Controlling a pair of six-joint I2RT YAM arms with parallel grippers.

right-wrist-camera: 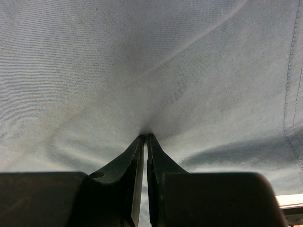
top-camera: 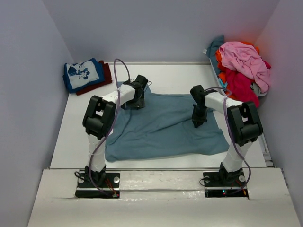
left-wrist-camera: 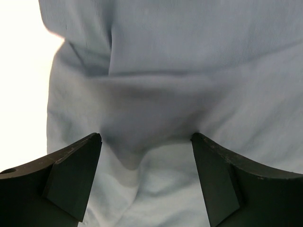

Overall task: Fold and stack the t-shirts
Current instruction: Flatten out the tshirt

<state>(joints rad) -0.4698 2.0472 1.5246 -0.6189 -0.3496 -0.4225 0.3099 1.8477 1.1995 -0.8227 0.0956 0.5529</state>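
In the far left corner of the table (top-camera: 180, 75), a folded blue t-shirt with white cartoon print (top-camera: 83, 74) lies on top of a folded dark red t-shirt (top-camera: 106, 75). In the middle, the slate-blue t-shirt (top-camera: 161, 127) is spread almost flat, with soft wrinkles and uneven edges.

The left gripper (left-wrist-camera: 147, 142) stands over the far left part of this shirt. Its jaws are wide apart, and a loose fold of cloth rises between them. I cannot tell whether the fingers touch the cloth.

The right gripper (right-wrist-camera: 146, 137) is at the right part of the same shirt. Its jaws are nearly together and pinch a small bit of the fabric; creases run out from the tips.

In the far right corner is a loose heap: a pink t-shirt (top-camera: 244, 59) on top, a red t-shirt (top-camera: 241, 85) under it, and an orange t-shirt (top-camera: 220, 61) and a teal t-shirt (top-camera: 217, 45) at its left side.
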